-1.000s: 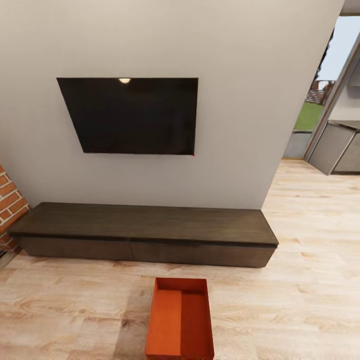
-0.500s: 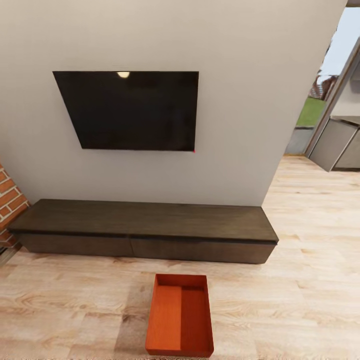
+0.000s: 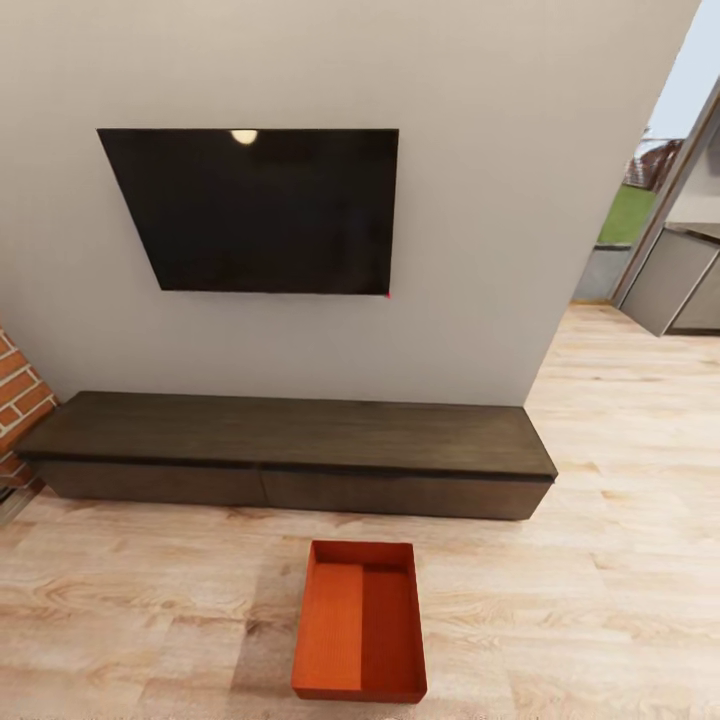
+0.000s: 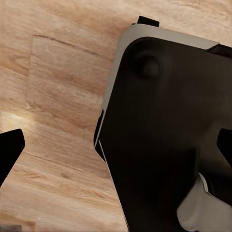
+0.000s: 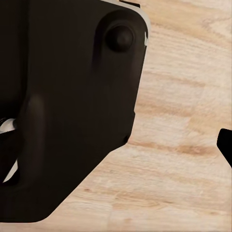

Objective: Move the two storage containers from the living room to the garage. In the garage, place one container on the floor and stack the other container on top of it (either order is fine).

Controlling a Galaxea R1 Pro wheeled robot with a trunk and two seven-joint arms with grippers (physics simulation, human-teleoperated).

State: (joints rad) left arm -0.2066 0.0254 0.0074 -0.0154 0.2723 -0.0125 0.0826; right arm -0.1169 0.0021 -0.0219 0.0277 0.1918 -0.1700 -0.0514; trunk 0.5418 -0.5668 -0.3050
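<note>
Left end effector [image 4: 116, 152]: its two dark fingertips [image 4: 9, 152] sit at opposite edges of the left wrist view, spread wide, with nothing held between them. Beyond them is a black, pale-edged part of the robot's body [image 4: 164, 121] and the light wood-plank floor [image 4: 58, 96].

Right end effector [image 5: 116, 147]: one dark fingertip [image 5: 226, 147] shows at the very edge of the right wrist view. The other is lost against the robot's black body [image 5: 67, 106]. With that finger so far out, the jaws stand wide apart and grip nothing. The same plank floor [image 5: 183, 121] lies beyond.

In the head view, one orange-red container [image 3: 360, 620] rests on the living room floor [image 3: 600, 560], open side up and empty. It lies lengthwise away from the camera, close to the lower edge of the picture. It is just in front of a long, low, dark bench [image 3: 290, 440] and apart from it, roughly opposite the bench's middle.

The bench stands against a pale wall [image 3: 480, 250], and a black TV [image 3: 260, 210] hangs on that wall above it. A corner of red brick fireplace [image 3: 20, 400] meets the bench's left end. Past the right edge of the wall, the planks run on toward grey cabinets [image 3: 670, 280] and an opening with green grass [image 3: 625, 212] outside.
</note>
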